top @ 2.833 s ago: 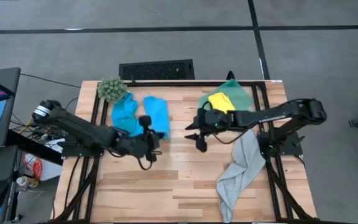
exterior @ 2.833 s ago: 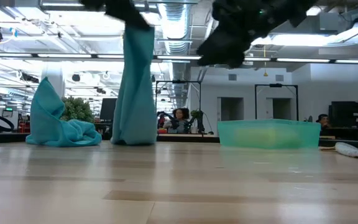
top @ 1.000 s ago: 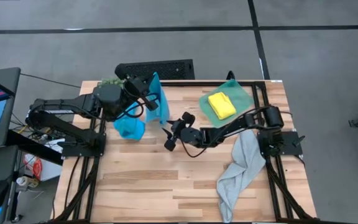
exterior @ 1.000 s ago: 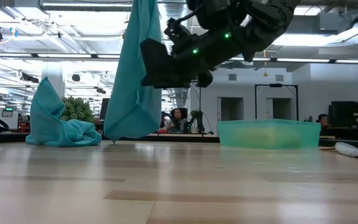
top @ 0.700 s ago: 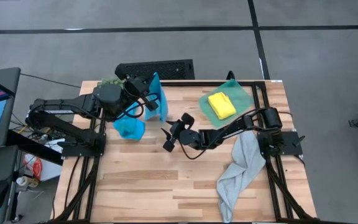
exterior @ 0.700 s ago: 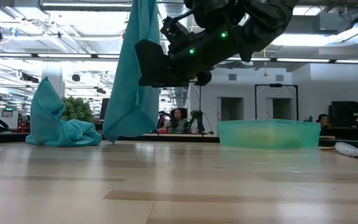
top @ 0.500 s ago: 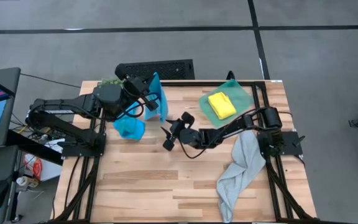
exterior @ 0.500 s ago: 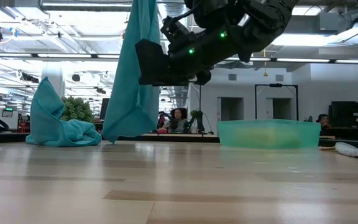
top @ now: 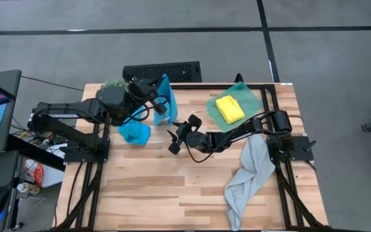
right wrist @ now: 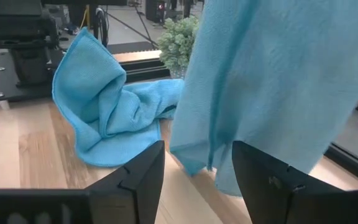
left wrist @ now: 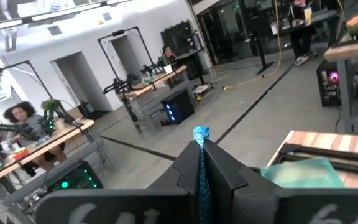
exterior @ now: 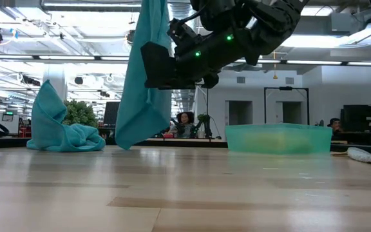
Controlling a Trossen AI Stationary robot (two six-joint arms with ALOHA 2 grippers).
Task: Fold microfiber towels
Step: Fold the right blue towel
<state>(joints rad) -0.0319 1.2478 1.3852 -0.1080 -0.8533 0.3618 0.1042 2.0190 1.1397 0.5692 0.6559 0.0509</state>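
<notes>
My left claw point(left wrist: 199, 163) is clamped on a blue towel point(exterior: 144, 84), which hangs below it above the bench point(exterior: 185, 193). My right claw point(right wrist: 194, 163) gapes empty, just before the towel's hem

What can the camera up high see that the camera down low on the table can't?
Only the high view shows the yellow towel inside the green bin, the whole grey towel, and the black mat behind the table. Only the low view shows the room behind, with people sitting far off. Both show a blue towel hanging, the open right tool near it, and the crumpled blue towel.
</notes>
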